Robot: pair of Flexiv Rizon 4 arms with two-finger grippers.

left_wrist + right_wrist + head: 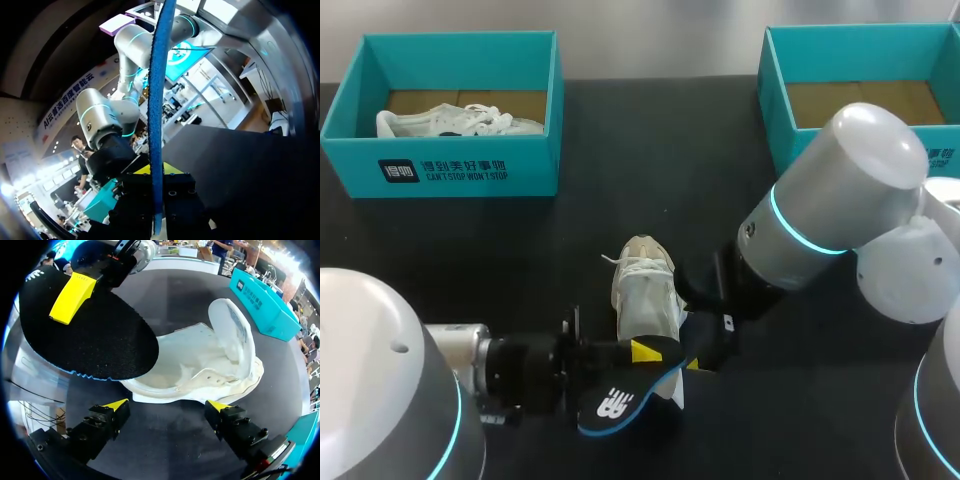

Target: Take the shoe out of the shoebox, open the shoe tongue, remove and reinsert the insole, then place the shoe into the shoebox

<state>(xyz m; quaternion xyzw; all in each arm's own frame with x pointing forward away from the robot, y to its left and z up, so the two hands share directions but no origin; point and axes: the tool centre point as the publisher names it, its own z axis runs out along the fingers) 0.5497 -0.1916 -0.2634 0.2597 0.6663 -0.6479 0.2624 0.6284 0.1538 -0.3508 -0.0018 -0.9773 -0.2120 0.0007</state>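
- Lying on the black table (650, 170), the white shoe (642, 290) is out of both boxes, its tongue lifted open.
- The dark insole (620, 398) is out of the shoe, clenched in the left gripper (645, 351) above the heel.
- The right gripper (167, 404) hangs released just beside the shoe.
- A teal shoebox (460, 170) at far left holds another shoe (460, 122).
- A second shoebox (775, 110) stands far right.

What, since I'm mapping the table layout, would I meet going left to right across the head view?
left box with the boxed shoe → table shoe → right box. The insole overlaps the table shoe, so it is left out.
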